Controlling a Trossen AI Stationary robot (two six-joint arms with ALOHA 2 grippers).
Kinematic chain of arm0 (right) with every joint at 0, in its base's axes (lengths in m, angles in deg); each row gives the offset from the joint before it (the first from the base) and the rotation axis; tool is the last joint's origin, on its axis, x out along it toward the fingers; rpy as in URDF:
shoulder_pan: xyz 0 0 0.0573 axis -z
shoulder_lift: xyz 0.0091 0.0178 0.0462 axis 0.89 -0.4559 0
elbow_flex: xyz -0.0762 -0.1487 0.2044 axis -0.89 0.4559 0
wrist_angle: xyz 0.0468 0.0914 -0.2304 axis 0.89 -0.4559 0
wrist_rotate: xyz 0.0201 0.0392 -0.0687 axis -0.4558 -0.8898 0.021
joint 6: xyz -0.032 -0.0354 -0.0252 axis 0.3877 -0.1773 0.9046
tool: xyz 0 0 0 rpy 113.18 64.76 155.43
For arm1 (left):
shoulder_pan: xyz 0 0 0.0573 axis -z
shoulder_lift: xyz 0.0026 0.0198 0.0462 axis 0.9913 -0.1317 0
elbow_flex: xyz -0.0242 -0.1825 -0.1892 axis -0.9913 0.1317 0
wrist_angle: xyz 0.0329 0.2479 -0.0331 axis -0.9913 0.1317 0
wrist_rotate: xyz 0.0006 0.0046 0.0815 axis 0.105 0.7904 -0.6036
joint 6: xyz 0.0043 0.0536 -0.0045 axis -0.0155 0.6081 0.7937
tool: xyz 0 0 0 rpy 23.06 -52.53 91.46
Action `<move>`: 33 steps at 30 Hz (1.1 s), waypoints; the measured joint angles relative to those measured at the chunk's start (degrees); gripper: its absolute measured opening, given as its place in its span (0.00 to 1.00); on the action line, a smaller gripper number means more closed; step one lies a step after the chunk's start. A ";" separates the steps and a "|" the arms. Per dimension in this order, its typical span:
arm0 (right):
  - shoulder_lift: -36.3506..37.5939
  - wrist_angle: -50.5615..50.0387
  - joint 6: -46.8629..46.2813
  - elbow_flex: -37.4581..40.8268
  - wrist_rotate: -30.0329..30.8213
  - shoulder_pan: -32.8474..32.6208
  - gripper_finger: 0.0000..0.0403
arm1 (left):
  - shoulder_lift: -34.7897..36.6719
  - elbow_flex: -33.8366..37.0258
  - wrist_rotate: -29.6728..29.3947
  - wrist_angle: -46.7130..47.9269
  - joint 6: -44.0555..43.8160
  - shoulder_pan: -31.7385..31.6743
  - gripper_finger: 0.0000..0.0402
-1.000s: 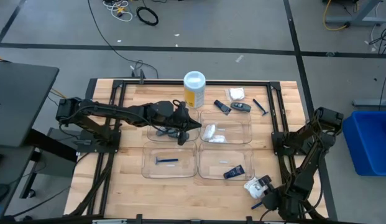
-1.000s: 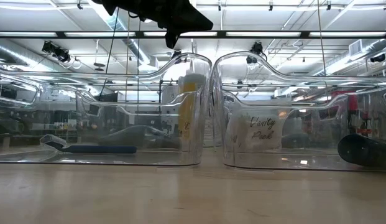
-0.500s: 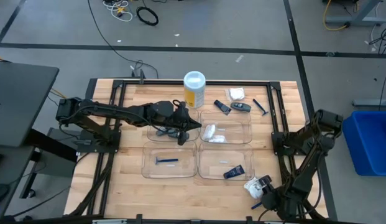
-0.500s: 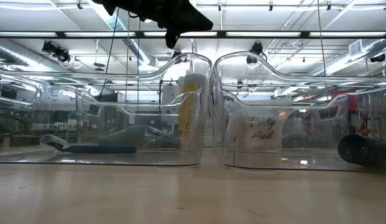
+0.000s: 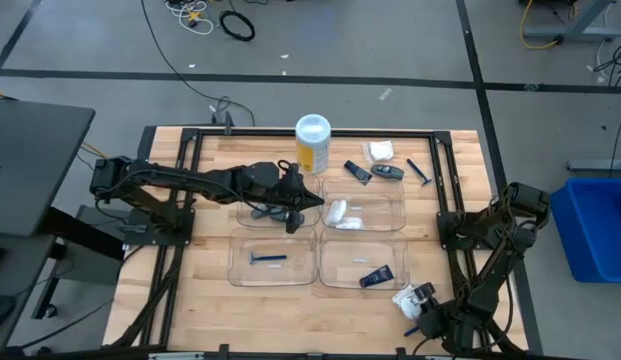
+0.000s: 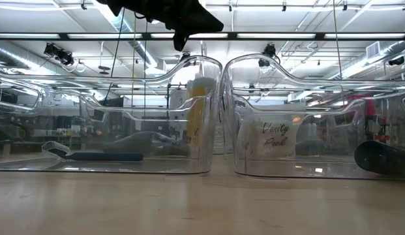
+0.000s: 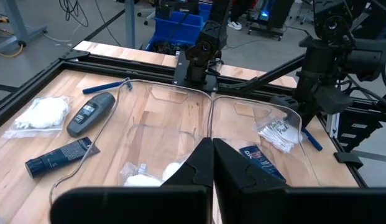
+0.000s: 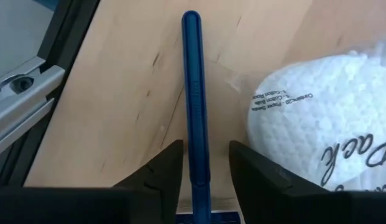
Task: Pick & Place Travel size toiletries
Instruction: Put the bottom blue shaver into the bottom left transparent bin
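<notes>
A blue razor lies flat on the wood at the table's near right corner, beside a white crinkly packet. My right gripper points down over it, open, one finger on each side of the razor's handle. I cannot tell whether a finger touches it. My left gripper hangs shut and empty above the far-left clear tray. A razor lies in the near-left tray, a dark blue tube in the near-right tray, and a white packet in the far-right tray.
A yellow canister with a white lid stands at the far edge. Beside it on the wood lie a dark tube, a grey stick, a white packet and a razor. A black frame rail runs close to my right gripper.
</notes>
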 joint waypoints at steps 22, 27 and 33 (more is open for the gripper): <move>0.02 4.88 0.17 0.00 -6.51 0.00 0.13 | 0.00 -0.01 0.01 0.00 0.13 0.00 0.01; 1.33 5.50 0.51 0.00 -6.30 0.00 0.12 | 0.00 -0.01 0.02 -0.01 0.13 0.00 0.01; 5.24 5.51 1.51 0.00 -5.51 0.50 0.12 | 0.00 0.00 0.02 -0.01 0.13 0.00 0.01</move>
